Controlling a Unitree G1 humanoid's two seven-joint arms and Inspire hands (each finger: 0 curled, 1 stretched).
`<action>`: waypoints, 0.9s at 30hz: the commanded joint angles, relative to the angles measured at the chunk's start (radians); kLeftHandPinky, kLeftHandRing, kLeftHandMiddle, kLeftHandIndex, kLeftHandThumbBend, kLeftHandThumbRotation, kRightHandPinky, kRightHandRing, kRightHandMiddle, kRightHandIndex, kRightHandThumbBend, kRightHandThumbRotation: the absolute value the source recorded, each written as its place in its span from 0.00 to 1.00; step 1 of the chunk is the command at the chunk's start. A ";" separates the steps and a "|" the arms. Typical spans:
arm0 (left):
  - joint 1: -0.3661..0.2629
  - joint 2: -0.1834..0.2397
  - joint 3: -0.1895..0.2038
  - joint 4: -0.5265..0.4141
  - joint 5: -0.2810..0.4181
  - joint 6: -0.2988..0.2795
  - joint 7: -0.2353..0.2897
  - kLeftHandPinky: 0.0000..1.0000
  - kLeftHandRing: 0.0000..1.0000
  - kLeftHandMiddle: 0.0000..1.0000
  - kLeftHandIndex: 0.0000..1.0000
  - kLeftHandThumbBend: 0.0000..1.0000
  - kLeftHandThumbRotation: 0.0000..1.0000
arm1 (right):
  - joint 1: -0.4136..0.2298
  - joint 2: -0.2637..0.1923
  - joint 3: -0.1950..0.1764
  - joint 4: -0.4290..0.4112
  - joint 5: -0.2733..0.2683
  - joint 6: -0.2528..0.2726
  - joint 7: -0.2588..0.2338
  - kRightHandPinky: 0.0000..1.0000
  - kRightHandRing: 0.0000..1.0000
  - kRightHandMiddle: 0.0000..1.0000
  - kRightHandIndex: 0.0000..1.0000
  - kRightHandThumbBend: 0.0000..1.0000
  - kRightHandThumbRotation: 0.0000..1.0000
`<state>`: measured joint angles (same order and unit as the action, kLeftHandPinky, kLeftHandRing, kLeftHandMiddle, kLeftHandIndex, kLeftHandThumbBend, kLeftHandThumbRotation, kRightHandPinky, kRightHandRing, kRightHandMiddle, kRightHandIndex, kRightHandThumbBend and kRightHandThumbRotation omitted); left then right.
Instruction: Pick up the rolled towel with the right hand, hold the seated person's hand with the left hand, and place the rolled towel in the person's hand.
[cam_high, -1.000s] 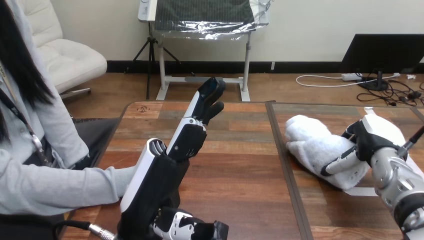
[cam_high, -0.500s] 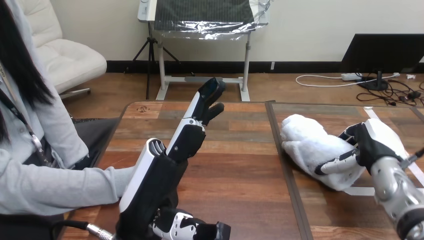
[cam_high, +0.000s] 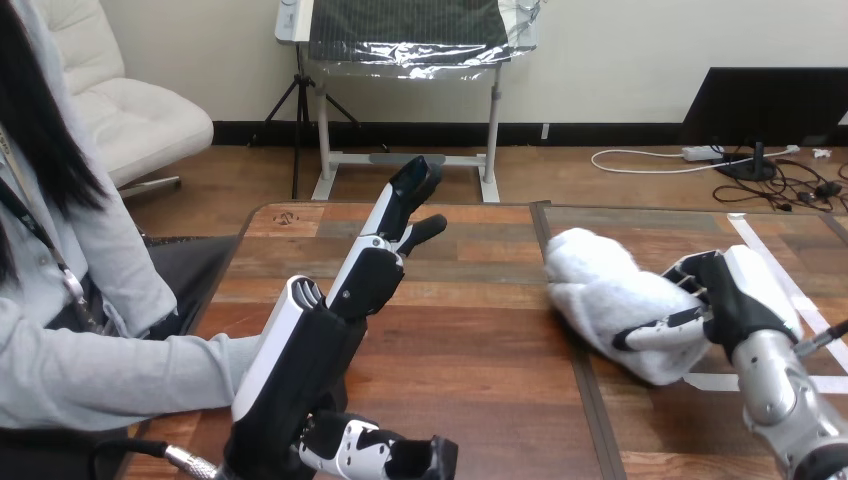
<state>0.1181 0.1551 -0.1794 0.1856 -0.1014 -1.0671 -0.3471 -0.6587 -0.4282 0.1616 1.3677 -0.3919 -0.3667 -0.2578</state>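
The rolled towel (cam_high: 600, 300) is at the right of the table (cam_high: 480, 340), looking soft, light and squashy, best wrapped around its middle. The right hand (cam_high: 735, 295) has its fingers curled round the towel's right end. The left hand (cam_high: 385, 245) stands left of centre, fingers straight and holding nothing.

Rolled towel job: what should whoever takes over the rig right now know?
Right hand: fingers curled round the rolled towel, at the right half of the table.
Left hand: open, fingers straight, raised above the table's left half; the person's sleeve reaches in behind its forearm.
Done: towel gripped.
Left: hold the person's hand, place the towel in it.
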 joint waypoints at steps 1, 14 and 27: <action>-0.034 0.016 0.015 -0.048 0.006 0.013 0.005 0.91 1.00 1.00 1.00 1.00 0.65 | -0.007 0.041 -0.021 -0.021 0.019 -0.058 -0.016 0.37 0.42 0.47 0.45 0.83 0.00; -0.024 0.032 0.034 -0.070 0.033 0.039 0.019 0.91 1.00 1.00 1.00 1.00 0.63 | 0.015 0.077 -0.058 -0.024 0.045 -0.154 -0.038 0.37 0.42 0.47 0.47 0.83 0.00; -0.007 0.053 0.055 -0.098 0.037 0.094 0.026 0.96 1.00 1.00 0.99 1.00 0.51 | 0.026 0.111 -0.071 -0.027 0.056 -0.206 -0.044 0.33 0.38 0.45 0.47 0.81 0.00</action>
<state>0.1191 0.1885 -0.1419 0.1420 -0.0493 -0.9979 -0.3296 -0.6015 -0.3379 0.1072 1.3678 -0.3485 -0.5331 -0.2841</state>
